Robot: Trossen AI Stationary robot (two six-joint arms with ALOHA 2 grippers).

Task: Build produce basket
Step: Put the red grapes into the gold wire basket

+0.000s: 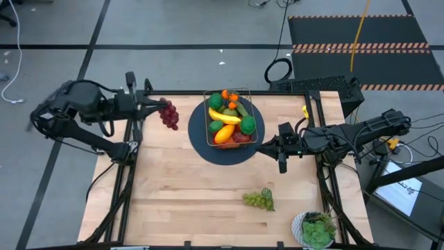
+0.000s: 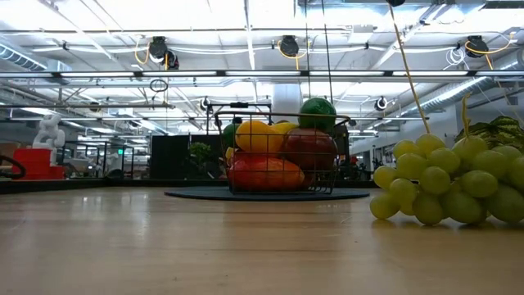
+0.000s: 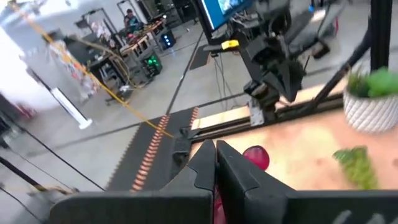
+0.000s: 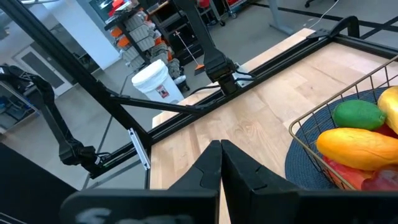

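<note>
The table (image 1: pixel 187 208) is pale blond wood with a straight plank grain, framed in black. On it a round dark-blue mat (image 1: pixel 208 149) carries a dark wire basket (image 1: pixel 258 119) of produce: a yellow banana (image 1: pixel 224 116), an orange-yellow mango (image 1: pixel 223 133), a green lime (image 1: pixel 215 101), small oranges (image 1: pixel 227 94), and a dark red apple (image 2: pixel 309 147). Purple grapes (image 1: pixel 169 115) hang at the black left gripper (image 1: pixel 161 106). Pale green grapes (image 1: pixel 259 200) lie apart. A green plant (image 1: pixel 319 230) sits in a white pot (image 3: pixel 372 111) with a criss-cross pattern.
</note>
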